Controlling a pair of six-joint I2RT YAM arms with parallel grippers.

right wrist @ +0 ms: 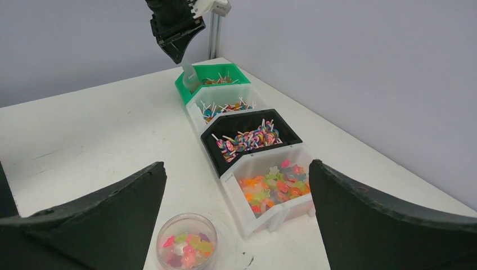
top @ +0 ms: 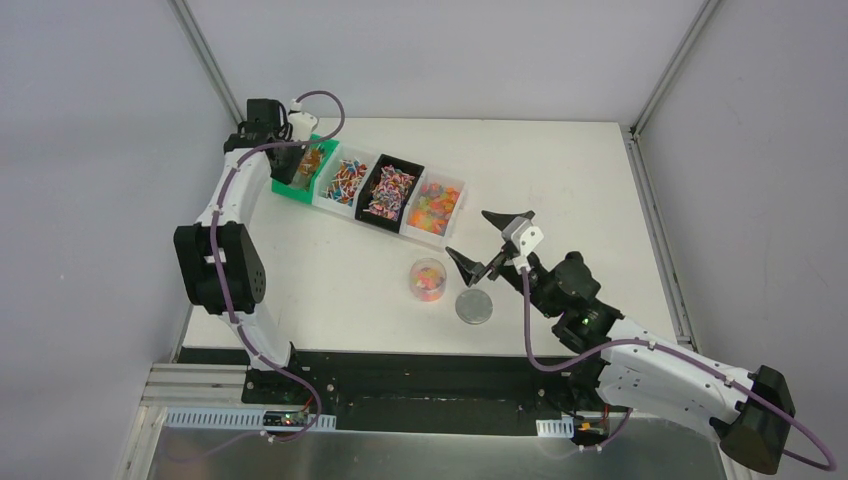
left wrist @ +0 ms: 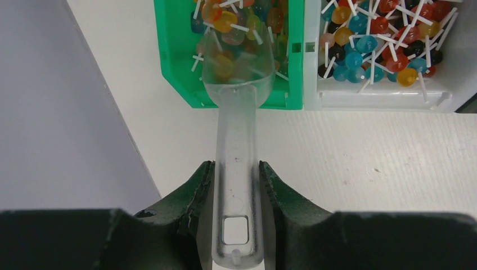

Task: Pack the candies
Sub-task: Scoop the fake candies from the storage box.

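Candies fill four bins in a row: lollipops in the green bin (left wrist: 185, 84) and the white bin (left wrist: 382, 101), swirled ones in the black bin (right wrist: 211, 152), star gummies (right wrist: 275, 188) in the last white bin. My left gripper (left wrist: 236, 164) is shut on the handle of a clear plastic scoop (left wrist: 236, 129). The scoop's bowl is over the green bin's candies (left wrist: 225, 22); I cannot tell if anything lies in it. A clear round jar (top: 428, 280) holds some gummies (right wrist: 185, 247). My right gripper (top: 466, 232) hangs open and empty just right of the jar.
A grey round lid disc (top: 475, 306) lies flat on the white table, right of the jar and under the right arm's wrist. Grey walls stand close behind the bins and along the table's left edge.
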